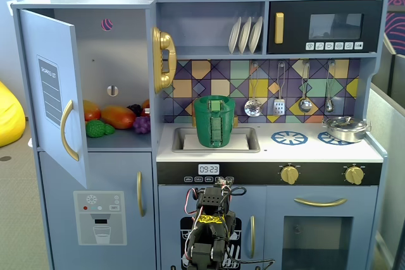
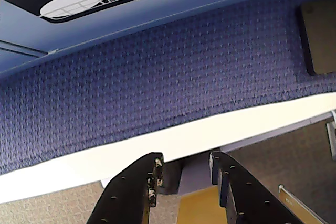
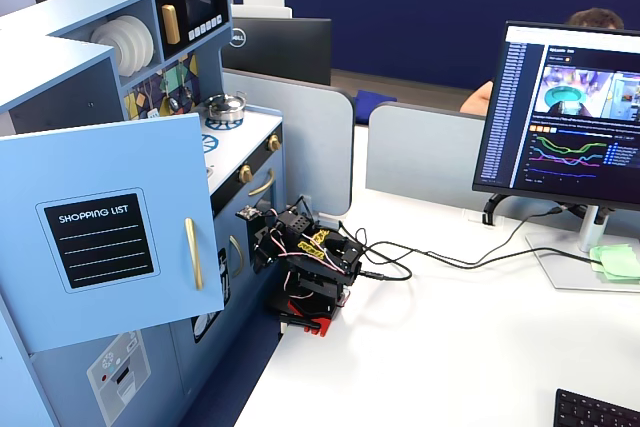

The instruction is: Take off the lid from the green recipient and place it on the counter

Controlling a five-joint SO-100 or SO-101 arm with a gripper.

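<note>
The green recipient (image 1: 215, 123) stands upright in the recessed sink of the counter (image 1: 316, 152). Its dark-green lid (image 1: 214, 100) sits on top of it. My arm (image 1: 212, 222) is folded low in front of the kitchen's lower doors, well below the counter and far from the recipient. In the wrist view my gripper (image 2: 185, 165) is open and empty, its black fingers (image 2: 137, 192) apart over a white table edge and blue fabric. In the other fixed view the arm (image 3: 305, 267) rests on the white desk, and the open fridge door hides the recipient.
A silver pot (image 1: 346, 129) sits on the right burner of the counter. The fridge door (image 1: 57, 96) hangs open at the left, with toy fruit (image 1: 114, 118) inside. Utensils (image 1: 291, 96) hang on the back wall. A monitor (image 3: 565, 117) and cables (image 3: 420, 257) are on the desk.
</note>
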